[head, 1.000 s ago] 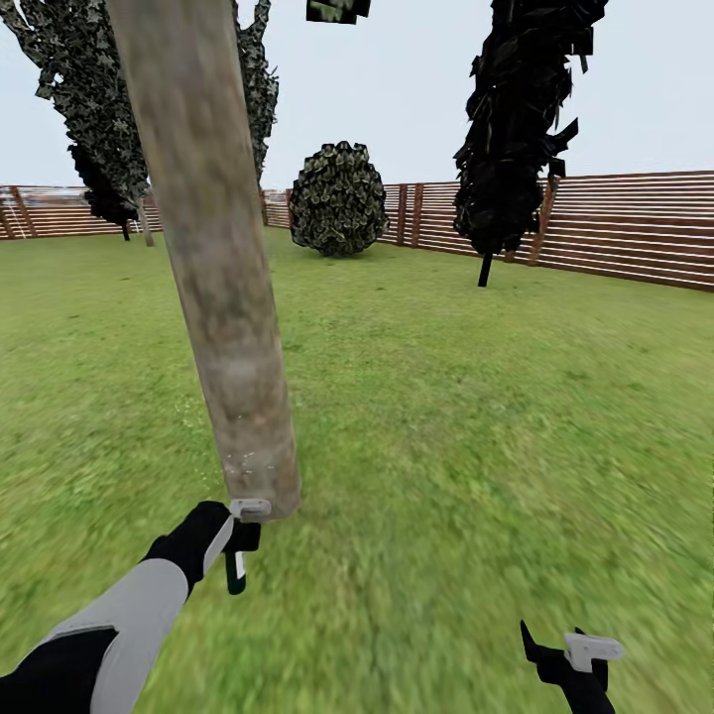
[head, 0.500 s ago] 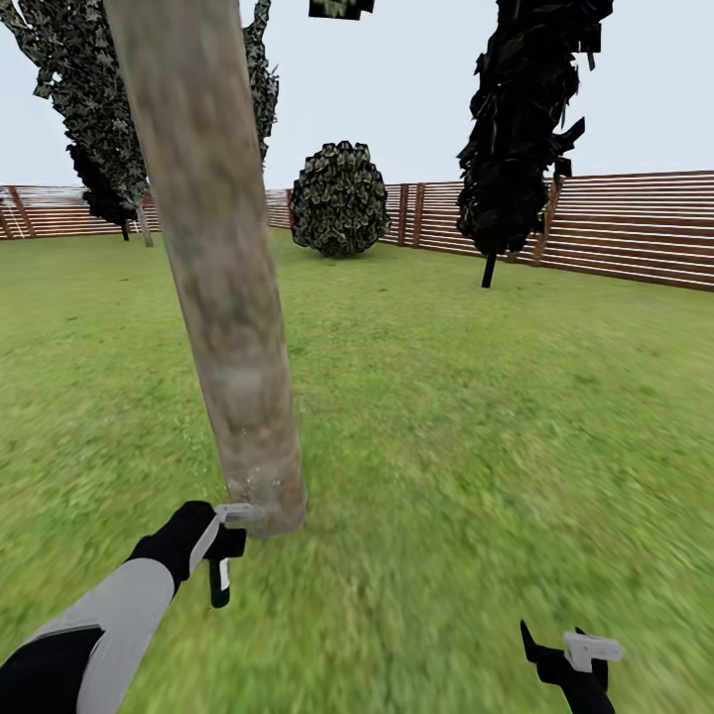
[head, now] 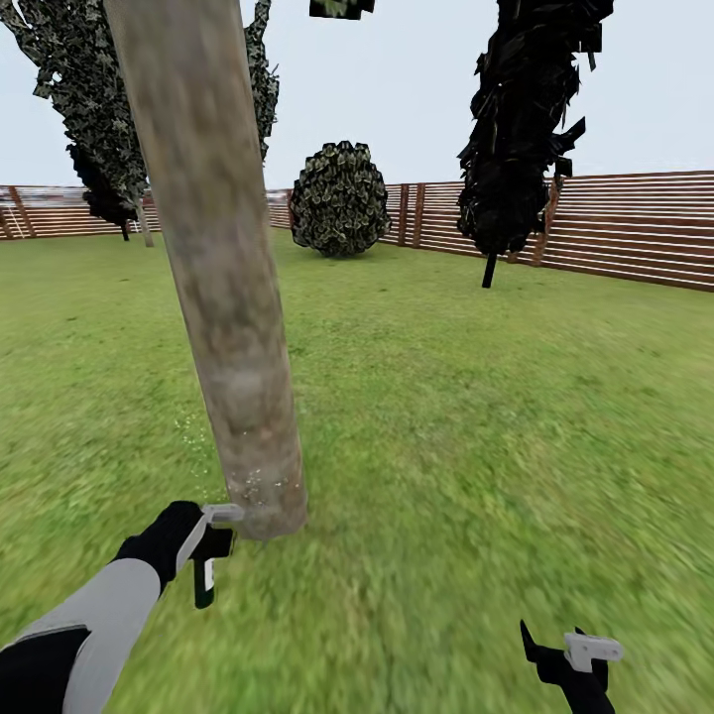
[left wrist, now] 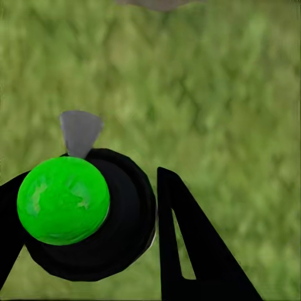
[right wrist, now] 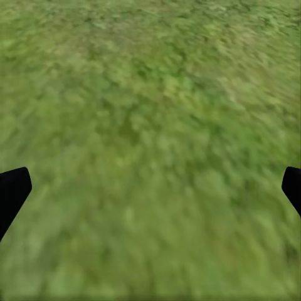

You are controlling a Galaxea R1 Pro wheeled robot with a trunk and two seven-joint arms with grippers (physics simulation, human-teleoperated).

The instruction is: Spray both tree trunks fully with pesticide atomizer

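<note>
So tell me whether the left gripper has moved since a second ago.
Yes. The left gripper has slid leftward and down, away from the base of the tree trunk.

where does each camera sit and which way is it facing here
Head view: on the robot's head, facing forward and down over the lawn at the near tree trunk; both arms show.
Left wrist view: by the left pincer, facing down at grass; its fingers hold the spray bottle.
Right wrist view: by the right pincer, facing down at grass; finger tips show.
Both wrist views share the grass.
</note>
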